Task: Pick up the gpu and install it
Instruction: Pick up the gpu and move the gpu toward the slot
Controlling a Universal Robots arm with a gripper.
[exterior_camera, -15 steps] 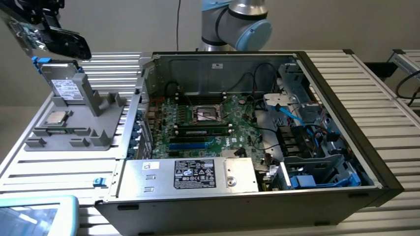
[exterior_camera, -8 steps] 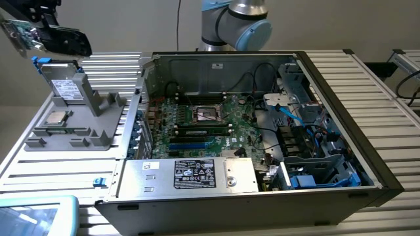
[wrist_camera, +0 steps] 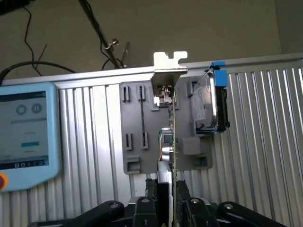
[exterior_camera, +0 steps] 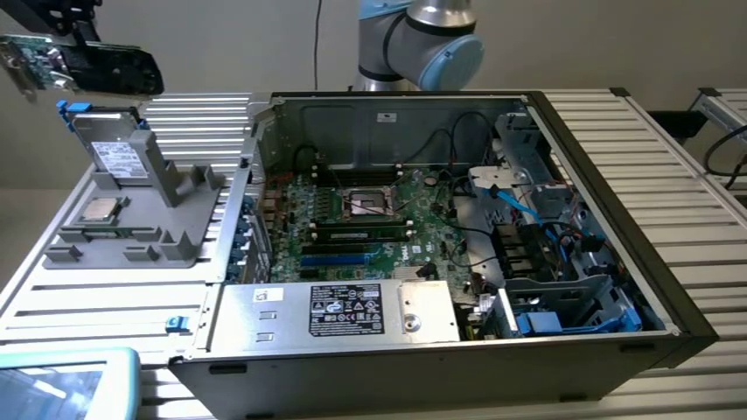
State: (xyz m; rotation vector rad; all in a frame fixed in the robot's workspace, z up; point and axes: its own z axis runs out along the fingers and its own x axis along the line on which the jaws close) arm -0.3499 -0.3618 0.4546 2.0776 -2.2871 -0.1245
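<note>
High above the grey fixture (exterior_camera: 129, 223), at the exterior view's far left, hangs the gpu (exterior_camera: 111, 70), with my gripper (exterior_camera: 73, 39) shut on it. Its black cover faces the exterior camera and its green board (exterior_camera: 30, 54) faces away. In the wrist view the gpu (wrist_camera: 172, 137) is seen edge-on between the two black fingers (wrist_camera: 150, 204), with the gripper (wrist_camera: 170, 208) closed around it and the silver end bracket (wrist_camera: 169, 66) at the far end. The motherboard (exterior_camera: 362, 219) lies exposed inside the open case.
Below the card, the grey fixture (wrist_camera: 139, 137) holds an upright silver hard drive with blue tabs (exterior_camera: 114, 149) (wrist_camera: 208, 101) and a small square CPU chip (exterior_camera: 100, 210). A teach pendant (exterior_camera: 59, 385) (wrist_camera: 26, 127) lies on the slatted table. Cables and drive cages crowd the case's right side.
</note>
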